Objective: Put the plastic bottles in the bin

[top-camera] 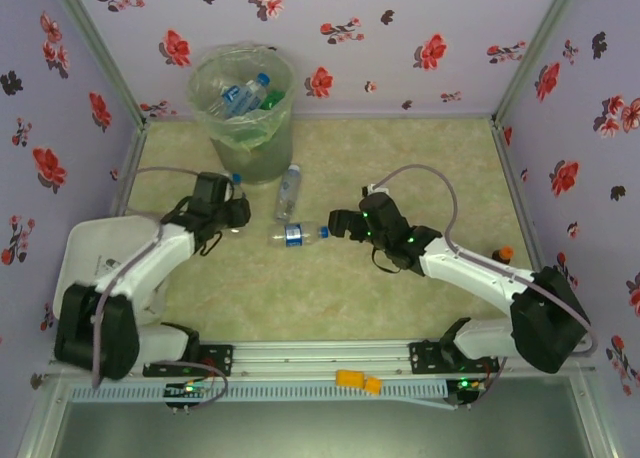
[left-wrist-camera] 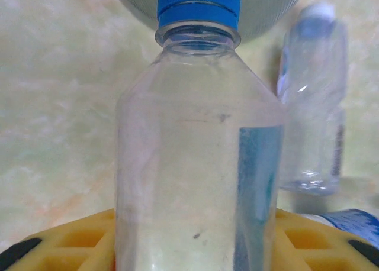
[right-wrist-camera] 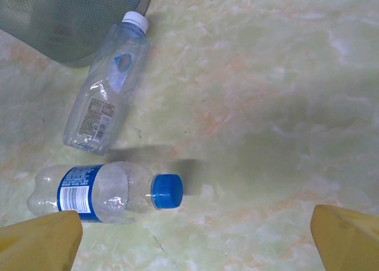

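Left hand (left-wrist-camera: 192,242) is clamped on a clear bottle (left-wrist-camera: 195,164) just in front of the bin (top-camera: 258,150). Its yellow fingers (left-wrist-camera: 71,244) grip low on the body, and the blue cap (left-wrist-camera: 198,7) points at the bin's wall, which looks like a good hold for lifting it over the rim. Several bottles (top-camera: 240,96) are already down inside the bin's bag, so the job looks well under way. Now the right hand (right-wrist-camera: 192,241): it hovers farther out from the bin, fingers wide apart and gripping nothing. I'd say it is held open like that to drop over the blue-labelled bottle (right-wrist-camera: 100,191), which lies on its side on the worktop (right-wrist-camera: 266,105), cap turned away from the bin. A white-capped bottle (right-wrist-camera: 103,108) lies just beside the foot of the bin, its cap nearest the wall. It sits close in, so it could be awkward to reach without nudging the bin.
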`<state>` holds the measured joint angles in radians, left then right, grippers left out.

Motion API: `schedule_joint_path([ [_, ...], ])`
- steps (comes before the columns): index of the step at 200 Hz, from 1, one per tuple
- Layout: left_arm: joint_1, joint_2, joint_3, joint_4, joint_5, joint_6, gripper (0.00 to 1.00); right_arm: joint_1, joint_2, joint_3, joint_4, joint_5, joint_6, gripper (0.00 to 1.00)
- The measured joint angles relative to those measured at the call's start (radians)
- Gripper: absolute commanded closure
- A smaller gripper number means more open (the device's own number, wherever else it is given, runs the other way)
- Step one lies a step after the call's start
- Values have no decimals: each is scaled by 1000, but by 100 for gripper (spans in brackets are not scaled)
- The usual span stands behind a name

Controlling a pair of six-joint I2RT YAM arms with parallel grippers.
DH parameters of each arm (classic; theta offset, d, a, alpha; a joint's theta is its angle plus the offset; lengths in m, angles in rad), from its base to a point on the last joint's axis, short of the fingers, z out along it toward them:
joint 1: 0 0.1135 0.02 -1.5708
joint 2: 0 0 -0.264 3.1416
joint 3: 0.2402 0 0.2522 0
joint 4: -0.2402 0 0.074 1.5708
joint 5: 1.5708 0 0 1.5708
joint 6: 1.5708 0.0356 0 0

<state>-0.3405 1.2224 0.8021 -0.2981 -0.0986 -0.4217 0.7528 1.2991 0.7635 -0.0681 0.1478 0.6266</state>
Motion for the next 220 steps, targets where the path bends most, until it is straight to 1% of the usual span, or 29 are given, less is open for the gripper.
schedule_joint_path([
  [29,56,-256,-19,-46,-7,-14,51,0,32,0,21,-28,-20,0],
  [49,87,-384,-3,-65,-18,-14,51,0,42,0,44,-45,-25,0],
  [67,108,-435,31,-61,-26,-14,51,0,49,0,66,-60,-25,0],
  [88,119,-425,90,-28,-31,-13,51,0,63,0,85,-82,-25,0],
  [102,121,-373,151,0,-28,-11,51,0,69,0,93,-96,-25,0],
  [121,129,-248,284,30,-1,9,51,0,69,0,98,-106,-24,0],
  [143,134,-74,473,47,43,46,50,0,66,0,101,-108,-24,0],
  [170,145,135,729,26,102,95,50,0,29,-16,97,-106,-24,0],
  [190,151,278,915,-29,131,137,49,0,-12,-31,92,-100,-24,0],
  [220,163,511,1246,-203,153,219,48,0,-76,-46,78,-82,-24,0],
])
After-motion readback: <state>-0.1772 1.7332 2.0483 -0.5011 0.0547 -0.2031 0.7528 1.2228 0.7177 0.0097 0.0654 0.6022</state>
